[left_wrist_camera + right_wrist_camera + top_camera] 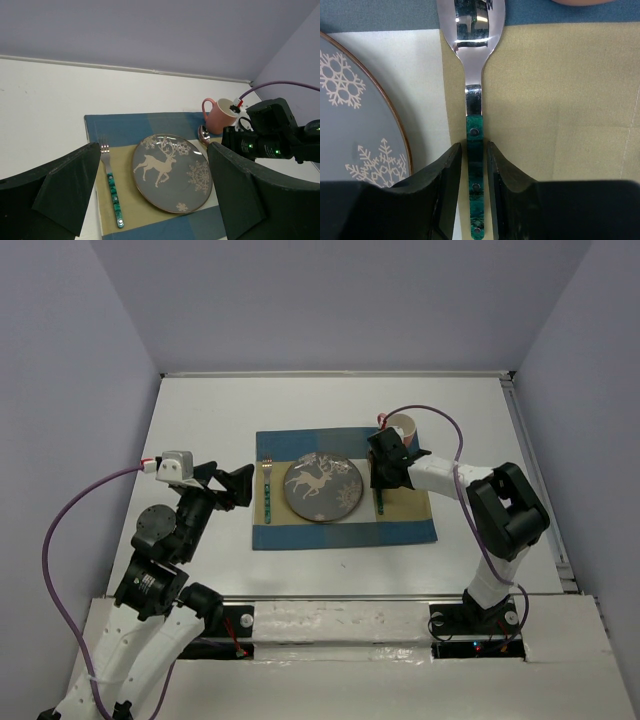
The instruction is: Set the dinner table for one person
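Top view, 12 o'clock is the far wall.

- dinner table (200, 420): white, matte, and it fills the workspace. Both arm bases are at its 6 o'clock edge.
- left gripper (228, 483): at 9 o'clock of the setting, just off the placemat's left edge and over bare tabletop. The fingers (70, 185) are spread wide with nothing between them.
- placemat (420, 525): blue-and-tan check, lying flat near the table's middle.
- fork (267, 490): on the mat at 9 o'clock of the plate, tines toward 12, green handle toward 6.
- plate (323, 487): grey with a white reindeer and snowflakes, centred on the mat.
- spoon (474, 75): flat on the mat at 3 o'clock of the plate, bowl toward 12.
- right gripper (383, 472): down over the spoon, with its jaws straddling the green handle very closely. Thin dark slivers seem to show on either side, but I cannot tell whether it is pinching or has let go.
- mug (220, 116): pink and upright, at the mat's 1 o'clock corner, just beyond the right gripper.
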`<state>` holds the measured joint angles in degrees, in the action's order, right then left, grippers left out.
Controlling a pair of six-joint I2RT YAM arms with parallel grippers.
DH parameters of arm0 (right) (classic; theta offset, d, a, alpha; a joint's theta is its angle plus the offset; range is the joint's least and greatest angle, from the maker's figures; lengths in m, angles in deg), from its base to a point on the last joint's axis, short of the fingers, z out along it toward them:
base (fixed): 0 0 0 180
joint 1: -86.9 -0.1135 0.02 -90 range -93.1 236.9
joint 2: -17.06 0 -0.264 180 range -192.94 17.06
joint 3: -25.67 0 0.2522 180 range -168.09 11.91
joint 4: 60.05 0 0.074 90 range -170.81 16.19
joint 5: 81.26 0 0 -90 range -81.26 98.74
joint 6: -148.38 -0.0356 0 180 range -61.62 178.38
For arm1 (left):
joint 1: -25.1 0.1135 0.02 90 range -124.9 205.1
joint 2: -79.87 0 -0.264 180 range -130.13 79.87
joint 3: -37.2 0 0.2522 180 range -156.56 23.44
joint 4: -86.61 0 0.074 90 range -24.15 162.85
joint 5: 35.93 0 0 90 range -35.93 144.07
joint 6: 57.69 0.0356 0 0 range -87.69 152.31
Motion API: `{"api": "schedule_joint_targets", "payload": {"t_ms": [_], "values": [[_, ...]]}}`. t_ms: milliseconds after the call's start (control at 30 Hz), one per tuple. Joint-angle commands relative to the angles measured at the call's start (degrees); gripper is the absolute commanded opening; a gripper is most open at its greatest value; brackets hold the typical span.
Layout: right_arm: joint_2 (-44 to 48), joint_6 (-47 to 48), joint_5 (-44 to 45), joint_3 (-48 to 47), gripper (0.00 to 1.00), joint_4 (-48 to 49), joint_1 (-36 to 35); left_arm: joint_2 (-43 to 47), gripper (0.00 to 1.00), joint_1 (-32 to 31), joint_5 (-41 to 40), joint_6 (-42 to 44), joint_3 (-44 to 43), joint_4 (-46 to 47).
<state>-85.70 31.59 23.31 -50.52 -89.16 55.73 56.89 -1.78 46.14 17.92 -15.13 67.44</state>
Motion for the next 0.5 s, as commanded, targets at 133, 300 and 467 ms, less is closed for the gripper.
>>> {"api": "schedule_joint_targets", "payload": {"t_ms": [133, 300, 467], "values": [[1.68, -1.08, 1.07, 0.73, 0.33, 1.20, -0.46, 0.75, 0.99, 0.68, 0.98, 0.68, -0.02, 3.30], [7.46, -0.46, 2.75, 2.05, 0.34, 0.94, -1.52, 0.66, 0.99, 0.77, 0.98, 0.68, -0.11, 3.39], [17.66, 0.50, 1.52, 4.51, 0.48, 1.03, -2.83, 0.48, 0.99, 0.95, 0.72, 0.77, -0.28, 3.13]]}}
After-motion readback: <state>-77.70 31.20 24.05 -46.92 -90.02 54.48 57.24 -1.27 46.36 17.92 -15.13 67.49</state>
